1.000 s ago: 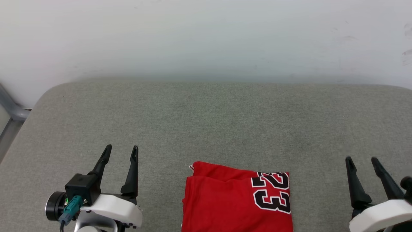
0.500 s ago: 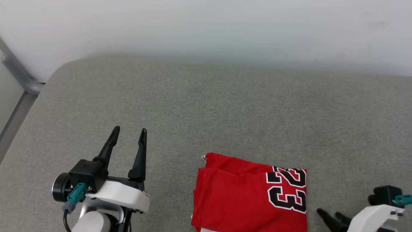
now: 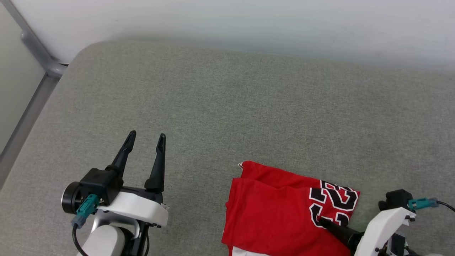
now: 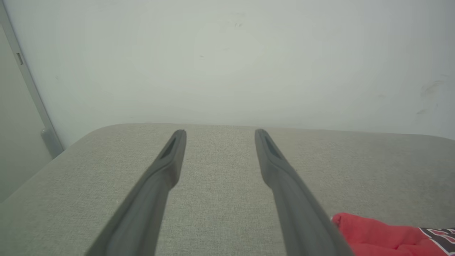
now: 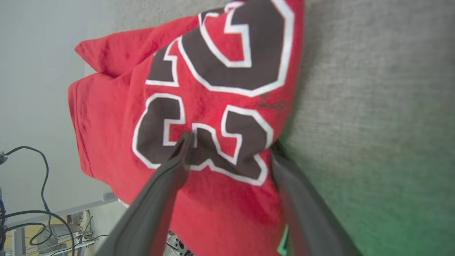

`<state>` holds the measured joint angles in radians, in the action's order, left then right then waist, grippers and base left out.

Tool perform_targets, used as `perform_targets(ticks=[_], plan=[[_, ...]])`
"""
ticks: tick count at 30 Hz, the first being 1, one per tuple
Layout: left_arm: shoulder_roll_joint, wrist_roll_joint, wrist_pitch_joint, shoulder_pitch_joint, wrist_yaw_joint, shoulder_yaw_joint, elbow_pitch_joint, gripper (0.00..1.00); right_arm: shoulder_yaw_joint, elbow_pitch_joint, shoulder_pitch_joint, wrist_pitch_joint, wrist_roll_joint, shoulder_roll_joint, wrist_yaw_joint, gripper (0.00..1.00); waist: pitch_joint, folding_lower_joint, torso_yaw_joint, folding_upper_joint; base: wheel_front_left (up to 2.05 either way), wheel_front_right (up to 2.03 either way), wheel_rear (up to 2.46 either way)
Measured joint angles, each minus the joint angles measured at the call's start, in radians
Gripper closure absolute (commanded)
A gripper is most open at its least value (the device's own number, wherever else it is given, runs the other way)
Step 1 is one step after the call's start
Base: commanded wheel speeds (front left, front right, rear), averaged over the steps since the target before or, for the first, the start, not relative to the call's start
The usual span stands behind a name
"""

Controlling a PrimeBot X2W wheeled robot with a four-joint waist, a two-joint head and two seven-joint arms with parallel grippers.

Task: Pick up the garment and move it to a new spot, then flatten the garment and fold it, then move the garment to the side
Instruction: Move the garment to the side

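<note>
The garment [image 3: 277, 209], bright red with a black-and-white "23" graphic, lies folded on the grey cushion [image 3: 227, 106] at the lower middle right. My right gripper [image 5: 231, 140] is open and straddles the garment's right edge. One of its fingers [image 3: 337, 231] lies on the graphic; the other runs along the cloth's edge by the cushion. The garment [image 5: 220, 89] is flat, and the jaws are not closed on it. My left gripper [image 3: 147, 135] stands open over bare cushion, left of the garment. In the left wrist view the left gripper [image 4: 220, 133] holds nothing, and the garment [image 4: 373, 238] peeks in at the lower right.
A white wall [image 3: 249, 25] rises right behind the cushion's far edge. A grey metal frame [image 3: 35, 46] runs down past the cushion's rounded left corner. Black cables [image 5: 35, 213] hang beyond the cushion's near edge in the right wrist view.
The head camera has swung, shifting the whole picture. My right gripper has turned inward from beside the garment onto its right edge, one finger now on the graphic. The left gripper has barely moved.
</note>
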<state>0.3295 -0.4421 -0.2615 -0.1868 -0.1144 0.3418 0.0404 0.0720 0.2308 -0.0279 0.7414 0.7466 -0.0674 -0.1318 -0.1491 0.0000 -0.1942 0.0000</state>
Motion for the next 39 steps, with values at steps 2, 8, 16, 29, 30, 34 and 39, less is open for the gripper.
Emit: perform_targets(ticks=[2, 8, 16, 29, 30, 34, 39], plan=[[-0.005, 0.007, 0.000, 0.000, 0.004, -0.008, 0.005, 0.00, -0.015, 0.007, -0.010, -0.003, 0.000, 0.000, 0.000, 1.00, -0.001, 0.0000, -0.004, 0.0000, 0.00, 0.00, 0.00], [-0.009, 0.025, 0.000, 0.023, 0.014, -0.027, 0.022, 0.00, -0.106, -0.034, -0.019, -0.056, -0.043, -0.019, 0.001, 1.00, 0.028, 0.0000, 0.007, 0.0000, 0.00, 0.00, 0.00], [0.004, 0.036, -0.001, 0.057, 0.009, -0.031, 0.017, 0.00, -0.181, -0.125, -0.035, -0.107, -0.221, -0.103, 0.001, 1.00, 0.078, 0.0000, 0.071, 0.0000, 0.00, 0.00, 0.00], [0.022, 0.042, 0.006, 0.095, -0.003, -0.029, -0.043, 0.00, -0.081, -0.179, -0.019, -0.095, -0.374, -0.203, 0.001, 1.00, 0.100, 0.0000, 0.272, 0.0000, 0.00, 0.00, 0.00], [0.024, 0.042, 0.006, 0.093, -0.003, -0.029, -0.048, 0.00, -0.067, -0.182, -0.026, -0.105, -0.383, -0.200, 0.001, 1.00, 0.094, 0.0000, 0.287, 0.0000, 0.00, 0.00, 0.00], [0.037, 0.044, 0.011, 0.063, 0.005, -0.028, -0.078, 0.00, -0.013, -0.183, -0.081, -0.143, -0.423, -0.199, 0.001, 1.00, 0.049, 0.0000, 0.336, 0.0000, 0.00, 0.00, 0.00], [0.048, 0.053, 0.016, 0.005, 0.029, -0.017, -0.115, 0.00, 0.072, -0.170, -0.176, -0.184, -0.477, -0.229, 0.001, 1.00, -0.046, 0.0001, 0.372, 0.0000, 0.00, 0.00, 0.00]])
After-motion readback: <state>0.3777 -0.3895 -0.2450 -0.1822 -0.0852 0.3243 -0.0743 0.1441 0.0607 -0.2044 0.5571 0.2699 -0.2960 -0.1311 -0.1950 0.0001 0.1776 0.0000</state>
